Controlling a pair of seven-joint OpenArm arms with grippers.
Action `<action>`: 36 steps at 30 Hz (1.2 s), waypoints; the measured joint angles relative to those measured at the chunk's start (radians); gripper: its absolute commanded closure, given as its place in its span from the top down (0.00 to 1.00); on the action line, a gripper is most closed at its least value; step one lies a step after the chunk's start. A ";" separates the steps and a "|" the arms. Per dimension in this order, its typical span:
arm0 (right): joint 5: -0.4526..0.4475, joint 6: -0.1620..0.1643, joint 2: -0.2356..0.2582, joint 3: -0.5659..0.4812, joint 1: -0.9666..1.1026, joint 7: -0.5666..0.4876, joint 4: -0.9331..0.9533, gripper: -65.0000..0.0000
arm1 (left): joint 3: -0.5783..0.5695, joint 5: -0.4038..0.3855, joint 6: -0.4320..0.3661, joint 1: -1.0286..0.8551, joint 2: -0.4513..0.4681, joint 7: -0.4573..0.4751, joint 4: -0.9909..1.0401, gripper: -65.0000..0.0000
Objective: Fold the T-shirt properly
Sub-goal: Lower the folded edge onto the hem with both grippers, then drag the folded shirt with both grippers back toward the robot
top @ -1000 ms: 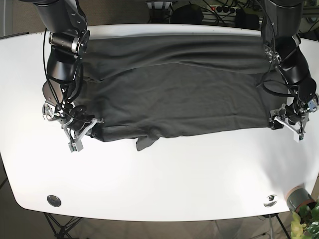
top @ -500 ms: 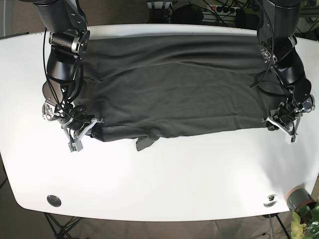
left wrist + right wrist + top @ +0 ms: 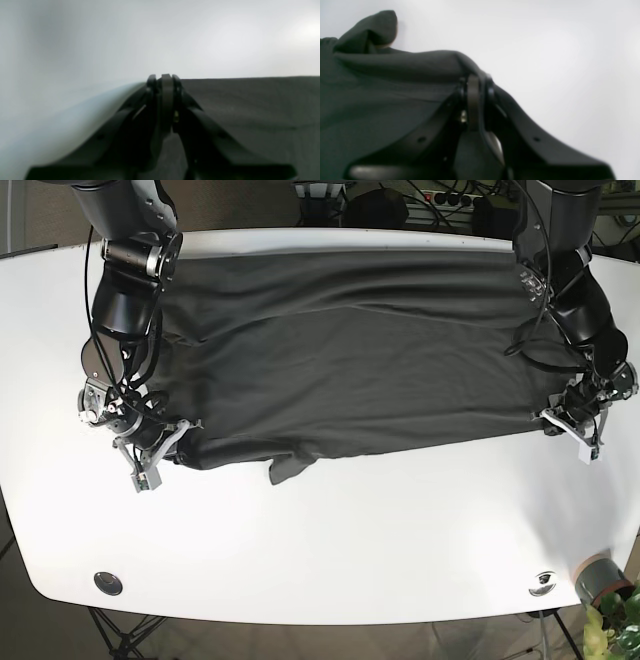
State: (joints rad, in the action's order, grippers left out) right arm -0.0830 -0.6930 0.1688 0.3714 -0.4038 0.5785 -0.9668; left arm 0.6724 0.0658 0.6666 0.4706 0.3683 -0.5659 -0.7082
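a dark grey shirt (image 3: pixel 350 350) lies spread wide across the far half of a white table (image 3: pixel 340 540), creased in long soft ridges. the near half of the table is bare and glossy, with a round metal fitting (image 3: pixel 108 583) near one front corner and another (image 3: pixel 543 582) near the other.

the right gripper (image 3: pixel 160 448) sits low at the shirt's near edge, at the left of the base view. its wrist view shows the jaws pressed together with a strip of dark cloth between the tips (image 3: pixel 473 82), and shirt fabric bunched into a raised fold just beyond and beside them. a small flap of shirt (image 3: pixel 285 467) hangs toward the front of the table, a little way along the hem from this gripper.

the left gripper (image 3: pixel 578 425) sits at the opposite near corner of the shirt, at the right of the base view. its wrist view is blurred; the jaws stand pressed together with something dark between the tips (image 3: pixel 165 82), and flat shirt cloth stretches away on one side while white table lies on the other.

beyond the table's far edge are dark floor, cables and a power strip (image 3: pixel 450 197). a green plant (image 3: pixel 615 625) in a grey pot (image 3: pixel 598 577) stands off the front corner nearest the left gripper. black stand legs (image 3: pixel 120 635) show under the table.
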 measured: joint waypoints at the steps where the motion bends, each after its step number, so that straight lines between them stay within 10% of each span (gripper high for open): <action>1: 0.001 0.000 0.000 0.000 0.001 0.006 -0.016 0.03 | -0.002 -0.012 0.001 0.001 0.000 -0.014 -0.010 0.00; 36: -0.022 -0.014 -0.040 0.103 0.396 0.313 -0.833 0.03 | -0.006 -0.111 0.038 -0.355 -0.130 -0.348 -0.873 0.00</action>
State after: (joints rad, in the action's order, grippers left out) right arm -0.1047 -0.7071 0.1287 0.4747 -0.0074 0.8913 -1.7996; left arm 0.6662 -0.0452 0.7044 0.1154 0.2386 -0.9138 -1.5810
